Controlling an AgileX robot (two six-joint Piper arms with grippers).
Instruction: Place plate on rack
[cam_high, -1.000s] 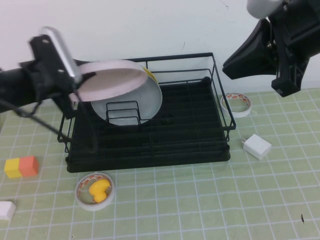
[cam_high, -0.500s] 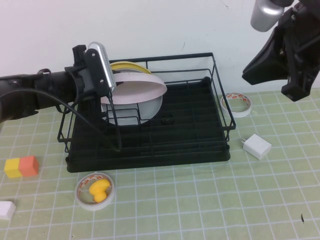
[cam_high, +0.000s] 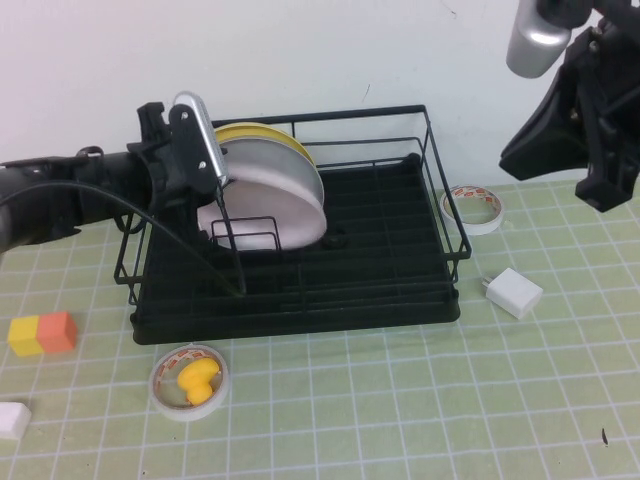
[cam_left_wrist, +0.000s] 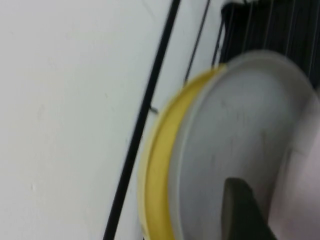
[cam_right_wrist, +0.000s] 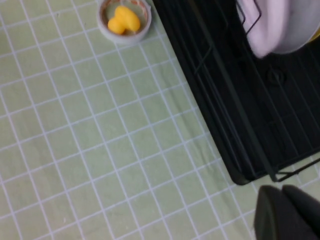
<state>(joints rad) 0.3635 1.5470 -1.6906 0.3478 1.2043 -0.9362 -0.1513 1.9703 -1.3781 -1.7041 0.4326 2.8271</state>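
Observation:
The pale pink plate (cam_high: 262, 208) stands almost upright between the wire dividers of the black rack (cam_high: 380, 290), at its left rear. It leans in front of a grey plate (cam_high: 285, 158) and a yellow plate (cam_high: 258, 132). My left gripper (cam_high: 212, 200) reaches over the rack's left side and is opening at the pink plate's left rim, letting it go. In the left wrist view one dark finger (cam_left_wrist: 243, 210) shows between the grey plate (cam_left_wrist: 235, 125) and the pink plate (cam_left_wrist: 302, 190). My right gripper (cam_high: 600, 185) hangs high at the right, shut and empty; it also shows in the right wrist view (cam_right_wrist: 281, 189).
A tape roll holding a yellow piece (cam_high: 190, 380) lies in front of the rack. Another tape roll (cam_high: 472, 208) and a white charger (cam_high: 512, 292) lie to its right. Orange and yellow blocks (cam_high: 43, 333) and a white block (cam_high: 12, 420) lie at the left. A wall stands behind.
My left gripper has swung the pink plate from flat to upright and brought it down into the rack in front of the grey plate. My right arm has drifted to the right.

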